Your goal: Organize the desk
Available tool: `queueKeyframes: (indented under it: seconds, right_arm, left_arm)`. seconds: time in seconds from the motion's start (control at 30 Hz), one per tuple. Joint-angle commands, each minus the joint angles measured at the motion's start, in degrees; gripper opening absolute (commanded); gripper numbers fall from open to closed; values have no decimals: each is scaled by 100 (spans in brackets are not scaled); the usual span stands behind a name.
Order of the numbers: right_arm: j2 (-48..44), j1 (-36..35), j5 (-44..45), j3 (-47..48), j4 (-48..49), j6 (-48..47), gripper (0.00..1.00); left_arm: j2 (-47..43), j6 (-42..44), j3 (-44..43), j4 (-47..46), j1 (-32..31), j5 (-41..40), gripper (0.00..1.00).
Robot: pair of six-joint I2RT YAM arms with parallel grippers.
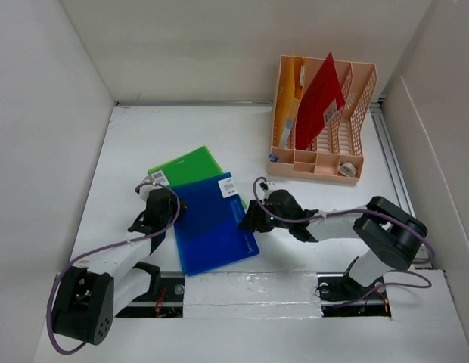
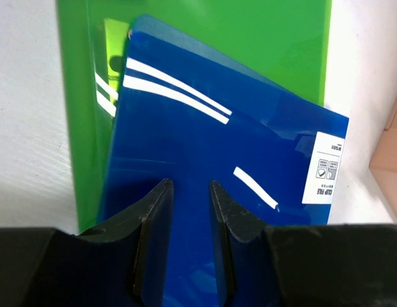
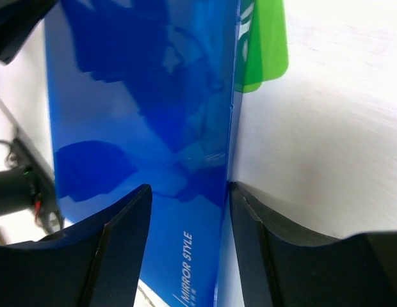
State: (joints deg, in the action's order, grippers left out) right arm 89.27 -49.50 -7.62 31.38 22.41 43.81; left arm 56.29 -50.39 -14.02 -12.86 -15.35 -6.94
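Glossy blue folder [image 1: 212, 227] on matte desk [image 1: 144, 136]. Left gripper [image 2: 189, 184] narrowly parted above it; right gripper [image 3: 189, 187] released, straddling its edge.

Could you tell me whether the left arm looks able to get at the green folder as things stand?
Probably yes, at its edge: the blue folder covers much of the green folder, but a bare green strip lies close beside the left tool.
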Motion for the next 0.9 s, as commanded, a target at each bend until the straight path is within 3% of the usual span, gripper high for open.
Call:
queueKeyframes:
  seconds: [0.0, 0.13, 0.23, 0.33, 0.37, 0.5, 0.7, 0.87]
  right_arm:
    - [327, 124, -449, -254, 455, -13, 57]
    - [511, 124, -1108, -474, 1543, -144, 58]
    - [845, 124, -1708, -334, 1836, -268, 57]
    - [1127, 124, -2129, -220, 2108, -303, 38]
    - [1171, 185, -2226, -185, 2135, -329, 26]
    - [1242, 186, -2236, -132, 2109, -330, 2]
    - [417, 186, -1480, -360, 1714, -329, 0]
    - [-462, 186, -805, -352, 775, -680, 0]
  left_arm:
    - [57, 91, -233, 65, -38, -159, 24]
    - [57, 82, -215, -5, -38, -62, 25]
    - [84, 47, -224, -58, -38, 17, 25]
    - [93, 56, -207, -50, -38, 44, 25]
    - [58, 56, -189, -67, -38, 35, 25]
    - [66, 3, -189, -67, -38, 26, 25]
    - [206, 47, -188, -584, -38, 570, 32]
    - [741, 459, -821, -595, -38, 1351, 38]
